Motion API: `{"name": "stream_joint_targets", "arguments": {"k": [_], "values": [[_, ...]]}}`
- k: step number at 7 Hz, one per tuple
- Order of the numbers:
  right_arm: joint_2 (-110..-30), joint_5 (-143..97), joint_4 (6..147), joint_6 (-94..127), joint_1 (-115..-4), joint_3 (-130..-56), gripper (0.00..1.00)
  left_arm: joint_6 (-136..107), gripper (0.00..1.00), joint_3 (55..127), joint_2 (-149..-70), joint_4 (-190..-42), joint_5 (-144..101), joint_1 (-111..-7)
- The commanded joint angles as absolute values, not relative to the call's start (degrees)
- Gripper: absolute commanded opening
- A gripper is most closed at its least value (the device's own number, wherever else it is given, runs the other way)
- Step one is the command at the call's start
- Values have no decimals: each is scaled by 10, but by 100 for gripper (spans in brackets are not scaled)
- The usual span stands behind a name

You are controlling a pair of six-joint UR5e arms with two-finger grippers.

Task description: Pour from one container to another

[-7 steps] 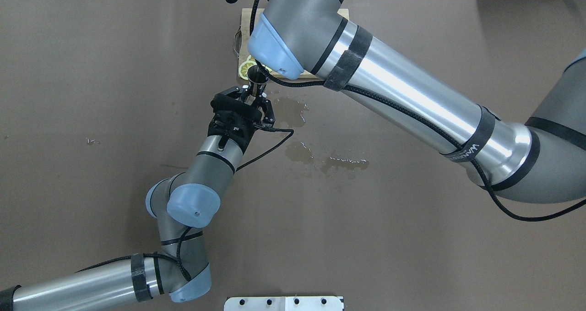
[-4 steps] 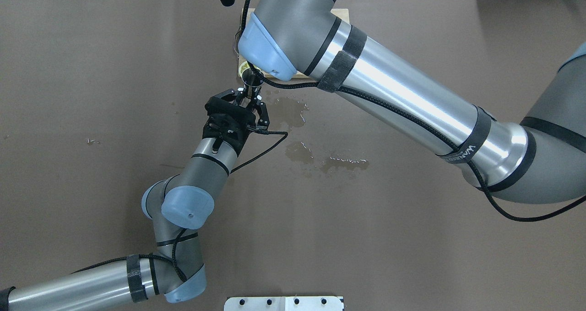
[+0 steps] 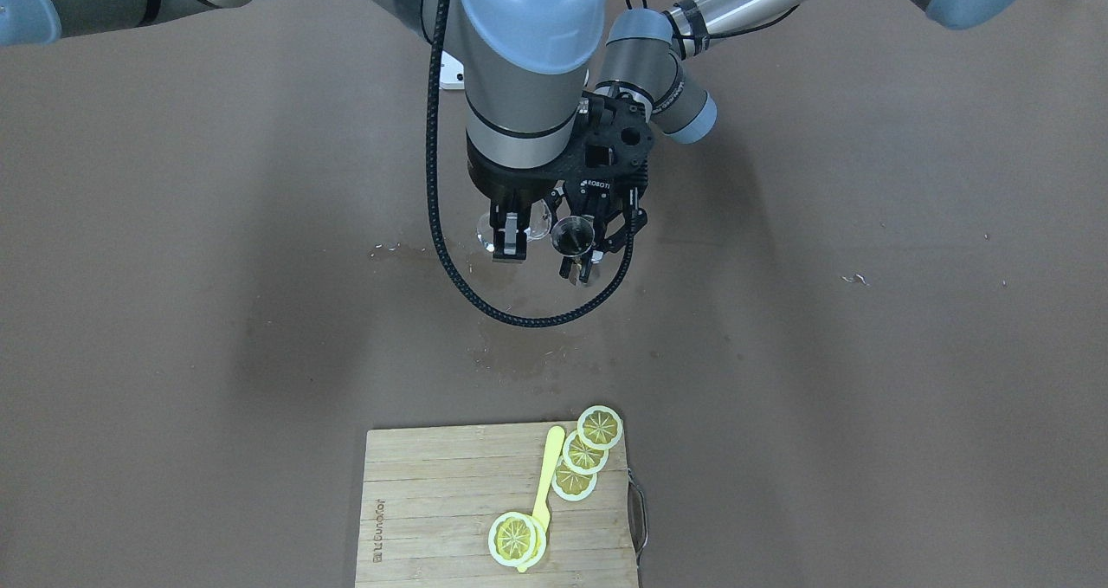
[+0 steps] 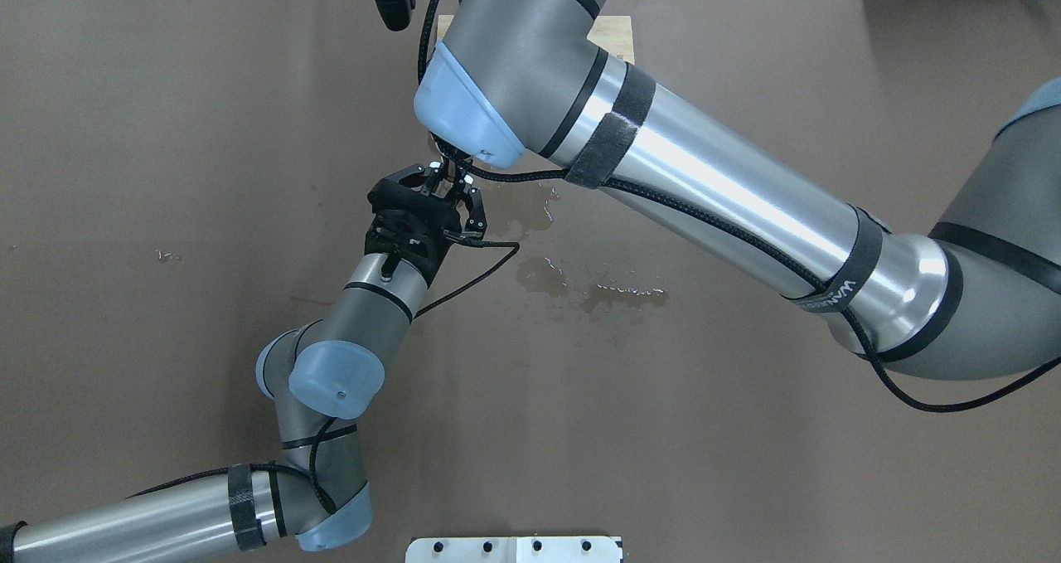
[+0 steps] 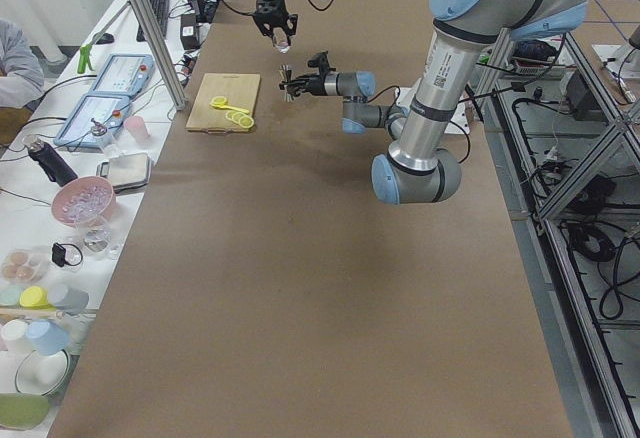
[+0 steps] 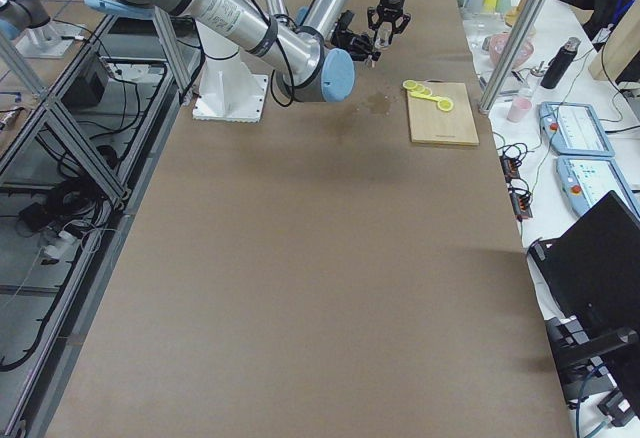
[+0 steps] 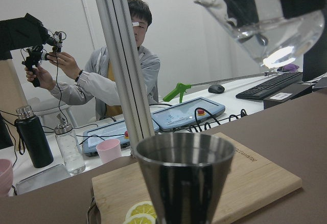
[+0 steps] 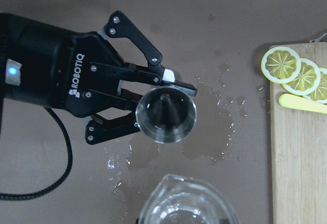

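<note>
My left gripper (image 8: 153,106) is shut on the narrow waist of the steel jigger (image 8: 167,114) and holds it upright above the table. In the left wrist view the jigger (image 7: 184,175) fills the bottom centre, mouth up. The clear glass tumbler (image 7: 265,14) hangs above and to its right, tilted, with liquid inside and no stream showing. In the front-facing view my right gripper (image 3: 515,233) is shut on the tumbler (image 3: 538,222), right beside the jigger (image 3: 571,237). In the overhead view the right wrist hides both vessels, and only my left gripper (image 4: 439,188) shows.
Wet patches (image 4: 613,293) lie on the brown table below and beside the grippers. A wooden cutting board (image 3: 433,501) with lemon slices (image 3: 584,454) and a yellow spoon (image 3: 545,475) lies beyond them. A person (image 7: 110,75) and bottles are past the table's far edge.
The right arm has swung left in the overhead view and now covers the jigger. The left gripper, with the jigger, has shifted slightly left too.
</note>
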State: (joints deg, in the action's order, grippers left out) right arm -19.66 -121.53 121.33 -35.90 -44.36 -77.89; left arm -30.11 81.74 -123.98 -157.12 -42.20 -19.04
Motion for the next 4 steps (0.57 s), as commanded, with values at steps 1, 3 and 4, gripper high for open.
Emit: {"name": "stream_joint_targets", "arguments": {"k": [1,3,4], "values": [[-202,-1223,1245,-357,-437,-814,0,-300,0,817,-1245,-1570,-423,-190],[-205,-1223,1279,-359,-436,-817,0,-300,0,815,-1244,-1570,-423,-190],[-205,-1223,1281,-363,-436,-809,0,-300,0,813,-1245,-1571,-425,-190]]}}
